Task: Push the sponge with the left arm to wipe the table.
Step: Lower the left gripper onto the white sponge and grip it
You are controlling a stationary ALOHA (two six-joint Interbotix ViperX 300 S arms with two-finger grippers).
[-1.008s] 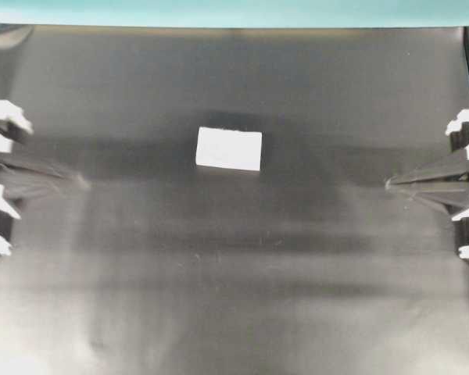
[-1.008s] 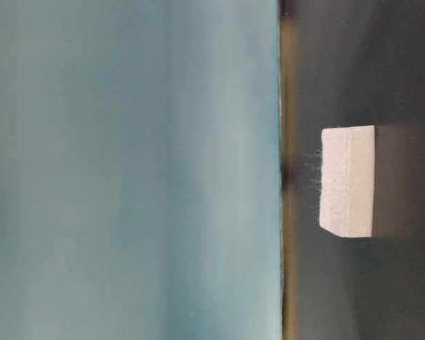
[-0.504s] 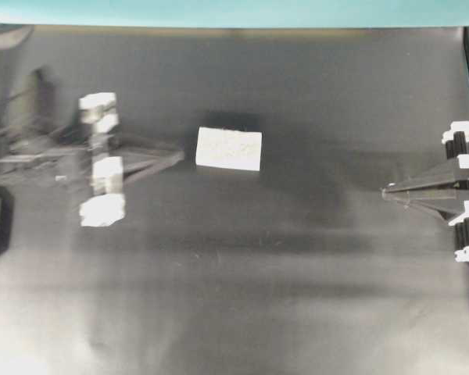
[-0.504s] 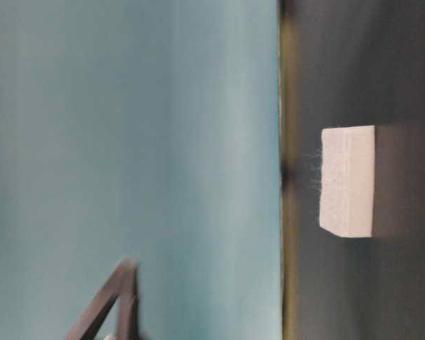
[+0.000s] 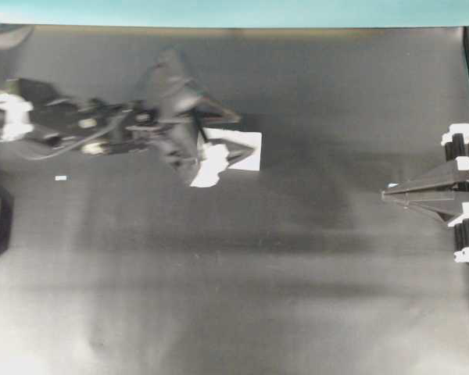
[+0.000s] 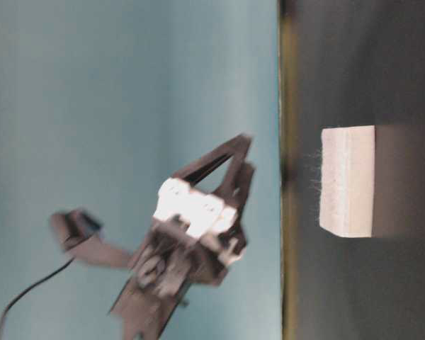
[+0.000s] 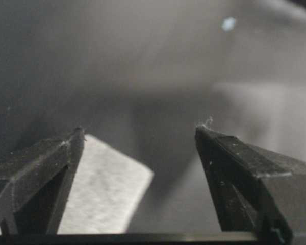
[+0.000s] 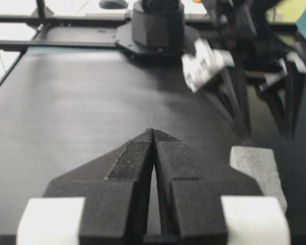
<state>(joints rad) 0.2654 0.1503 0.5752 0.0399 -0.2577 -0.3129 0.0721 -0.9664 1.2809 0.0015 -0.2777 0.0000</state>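
Note:
The white sponge [image 5: 248, 151] lies on the black table [image 5: 297, 297], back of centre. My left arm reaches in from the left, and its gripper [image 5: 233, 137] hangs open over the sponge's left end, covering part of it. In the table-level view the left gripper [image 6: 242, 159] is in the air, clear of the sponge [image 6: 348, 180]. The left wrist view shows the sponge [image 7: 109, 189] below, beside one finger [image 7: 51, 168], with the jaws wide apart and empty. My right gripper [image 5: 388, 194] is shut and empty at the right edge.
A tiny white tape scrap [image 5: 60, 178] lies at the left, under the left arm. A teal border strip [image 5: 234, 12] runs along the back edge. In the right wrist view the sponge [image 8: 256, 164] lies ahead to the right of the shut gripper [image 8: 154, 131].
My left arm has swept from the left edge rightward to above the sponge's left end, and its jaws have opened. The sponge has not moved, and the right gripper has sunk slightly.

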